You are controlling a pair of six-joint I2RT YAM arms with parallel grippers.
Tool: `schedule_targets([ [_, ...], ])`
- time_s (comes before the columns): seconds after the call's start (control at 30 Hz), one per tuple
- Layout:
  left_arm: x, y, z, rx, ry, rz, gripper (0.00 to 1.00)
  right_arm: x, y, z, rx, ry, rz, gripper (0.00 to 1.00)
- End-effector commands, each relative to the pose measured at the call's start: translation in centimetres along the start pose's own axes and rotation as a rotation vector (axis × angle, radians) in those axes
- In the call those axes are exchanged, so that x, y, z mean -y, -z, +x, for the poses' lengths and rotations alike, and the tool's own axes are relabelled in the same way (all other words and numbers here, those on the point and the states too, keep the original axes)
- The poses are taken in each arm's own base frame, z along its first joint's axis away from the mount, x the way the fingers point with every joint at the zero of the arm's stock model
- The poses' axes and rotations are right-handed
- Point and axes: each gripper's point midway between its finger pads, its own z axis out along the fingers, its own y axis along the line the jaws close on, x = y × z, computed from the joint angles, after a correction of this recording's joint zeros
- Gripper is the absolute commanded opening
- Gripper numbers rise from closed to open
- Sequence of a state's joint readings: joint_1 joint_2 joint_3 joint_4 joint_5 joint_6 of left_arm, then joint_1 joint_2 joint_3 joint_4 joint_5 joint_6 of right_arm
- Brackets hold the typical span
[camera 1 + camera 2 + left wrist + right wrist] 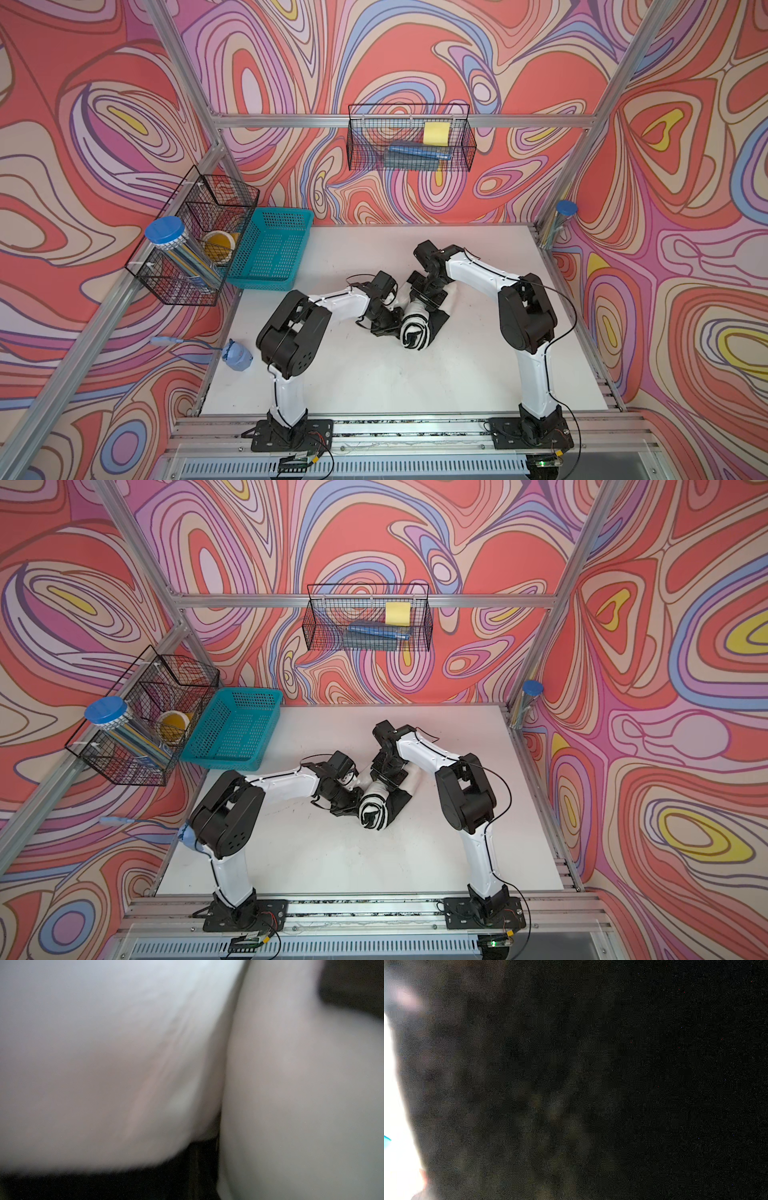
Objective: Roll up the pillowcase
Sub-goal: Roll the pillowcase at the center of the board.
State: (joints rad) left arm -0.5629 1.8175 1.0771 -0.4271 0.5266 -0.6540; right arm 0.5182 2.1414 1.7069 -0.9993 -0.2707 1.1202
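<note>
Pillowcase [412,332] rolled in both top views, blurred in wrist views

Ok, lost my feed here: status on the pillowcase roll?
Left gripper shut beside pillowcase. Right gripper over its far end, jaws hidden. Roll nearly done, black flap loose. Nothing in the way.

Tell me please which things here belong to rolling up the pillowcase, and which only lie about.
For the job: pillowcase, mostly rolled; left gripper; right gripper.

Lying about: teal basket; back wire basket; side wire basket; yellow pad; blue-lidded tube; small blue object.
</note>
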Motion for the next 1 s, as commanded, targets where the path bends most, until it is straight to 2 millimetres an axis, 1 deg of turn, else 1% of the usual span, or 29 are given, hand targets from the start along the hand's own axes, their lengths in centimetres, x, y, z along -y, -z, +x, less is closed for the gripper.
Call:
schedule_targets([
  [0.0,-1.3,5.2,-1.2,0.149,0.014,-0.046,0.01,-0.4,-3.6,-1.1,0.000,0.024,0.002,0.48],
  [0.03,-1.4,6.6,-1.4,0.175,0.004,-0.062,0.04,-0.5,-3.8,-1.1,-0.004,0.028,0.003,0.49],
  [0.1,-0.9,8.7,-1.5,0.213,-0.029,-0.085,0.14,-0.7,-4.0,-1.1,-0.015,0.033,0.004,0.50],
  [0.13,-0.2,9.6,-1.5,0.227,-0.047,-0.072,0.17,-0.9,-4.1,-1.1,-0.018,0.034,0.004,0.50],
  [0.2,1.4,10.5,-1.5,0.233,-0.065,-0.015,0.19,-1.3,-4.1,-1.1,-0.018,0.039,0.002,0.52],
  [0.3,4.7,11.6,-1.6,0.236,-0.118,0.075,0.19,-1.9,-4.3,-0.8,-0.027,0.036,-0.005,0.59],
  [0.4,6.8,11.1,-0.9,0.213,-0.185,0.108,0.17,-2.6,-4.2,-0.6,-0.021,0.030,-0.024,0.64],
  [0.5,8.3,10.5,-0.3,0.209,-0.209,0.148,0.16,-3.4,-4.4,0.0,-0.039,0.028,-0.049,0.66],
  [0.57,9.5,10.3,0.0,0.215,-0.239,0.165,0.16,-3.4,-4.4,0.1,-0.045,0.022,-0.046,0.67],
  [0.63,10.9,10.3,0.0,0.229,-0.278,0.175,0.16,-3.3,-4.3,0.1,-0.040,0.014,-0.043,0.67],
  [0.7,11.7,9.7,-0.5,0.239,-0.293,0.164,0.15,-3.4,-4.4,0.2,-0.041,0.015,-0.051,0.67],
  [0.77,11.8,9.0,-1.1,0.258,-0.281,0.161,0.13,-3.3,-4.5,0.3,-0.049,0.018,-0.051,0.67],
  [0.87,11.2,7.8,-2.0,0.284,-0.255,0.147,0.09,-3.1,-4.7,0.5,-0.058,0.015,-0.061,0.66],
  [0.97,10.0,6.3,-2.5,0.280,-0.225,0.103,0.03,-3.0,-4.8,0.7,-0.067,0.014,-0.063,0.66],
])
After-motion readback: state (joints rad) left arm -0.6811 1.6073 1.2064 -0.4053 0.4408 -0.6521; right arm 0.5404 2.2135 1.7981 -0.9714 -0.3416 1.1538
